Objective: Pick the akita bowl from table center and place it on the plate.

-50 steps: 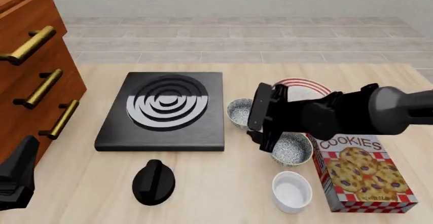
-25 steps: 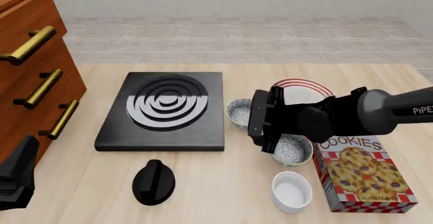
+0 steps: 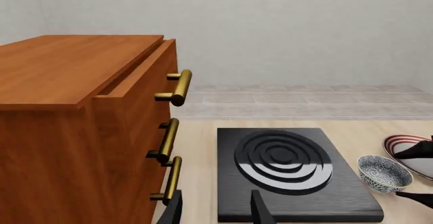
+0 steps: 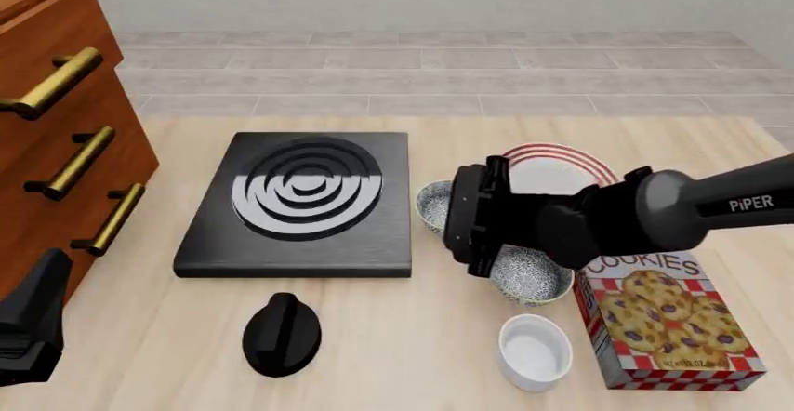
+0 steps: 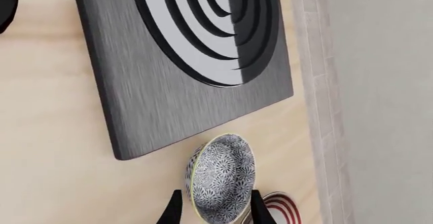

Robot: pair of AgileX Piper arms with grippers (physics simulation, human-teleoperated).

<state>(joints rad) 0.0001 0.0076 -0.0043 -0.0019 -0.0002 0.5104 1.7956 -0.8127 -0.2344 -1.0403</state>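
Note:
The akita bowl [image 4: 430, 204] is small and speckled grey-blue, and stands just right of the black hob and left of the red-striped plate [image 4: 564, 160]. My right gripper [image 4: 456, 218] is open and low at the bowl's right side. In the right wrist view its fingertips [image 5: 170, 213] flank the akita bowl [image 5: 220, 177], with a sliver of the plate [image 5: 281, 210] beyond. My left gripper [image 3: 215, 211] is open and empty near the drawers at the table's near left [image 4: 28, 329]. The left wrist view shows the akita bowl [image 3: 384, 172] and the plate [image 3: 404, 147] far off.
A second, similar speckled bowl [image 4: 534, 276] sits under my right arm, with a white cup [image 4: 535, 351] and a cookies box [image 4: 665, 316] nearer the front. The black hob [image 4: 297, 202], a black knob-shaped object [image 4: 282, 334] and a wooden drawer cabinet [image 4: 56, 123] fill the left.
My right gripper has slid left and lower, closing in on the akita bowl. The left arm has not moved.

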